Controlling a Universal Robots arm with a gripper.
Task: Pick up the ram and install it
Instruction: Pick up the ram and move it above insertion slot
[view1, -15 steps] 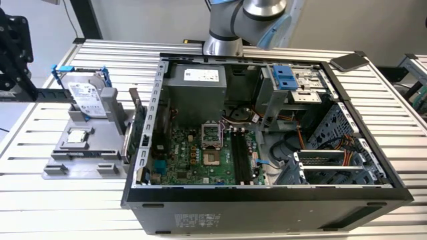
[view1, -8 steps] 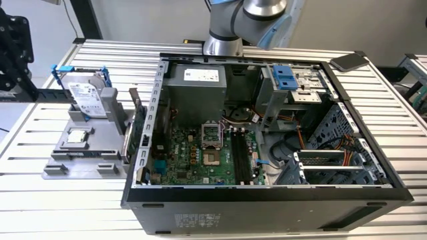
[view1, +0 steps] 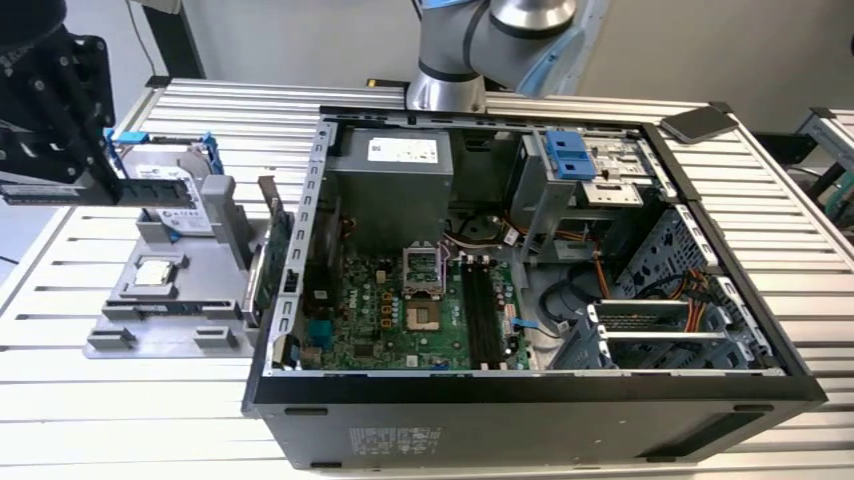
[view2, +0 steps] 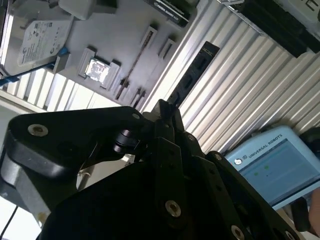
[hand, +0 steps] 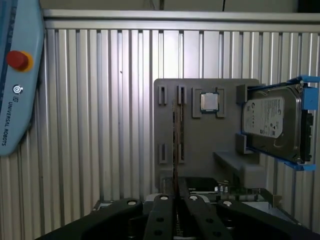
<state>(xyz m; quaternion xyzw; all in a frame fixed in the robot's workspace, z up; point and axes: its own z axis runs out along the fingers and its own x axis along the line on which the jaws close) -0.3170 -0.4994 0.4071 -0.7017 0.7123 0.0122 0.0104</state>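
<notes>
Your gripper (hand: 175, 199) is clamped narrow on the ram (view2: 196, 69). The dark stick juts out lengthwise from between the fingers, and in the first wrist view you see it edge-on as a thin line. In the exterior view the gripper hangs at the upper left of the frame over the slatted metal table (view1: 120, 420), near the grey parts holder (view1: 114, 340). That holder carries a processor chip (hand: 210, 101), a hard drive (hand: 272, 122) in a blue bracket, and a green expansion card (view1: 274, 265) standing on edge. The open computer case (view1: 534, 410) fills the centre and right of the exterior view. Its long black motherboard slots (view1: 487, 315) lie near the middle of the frame, well apart from the ram. A teach pendant (view2: 280, 165) rests on the table.
</notes>
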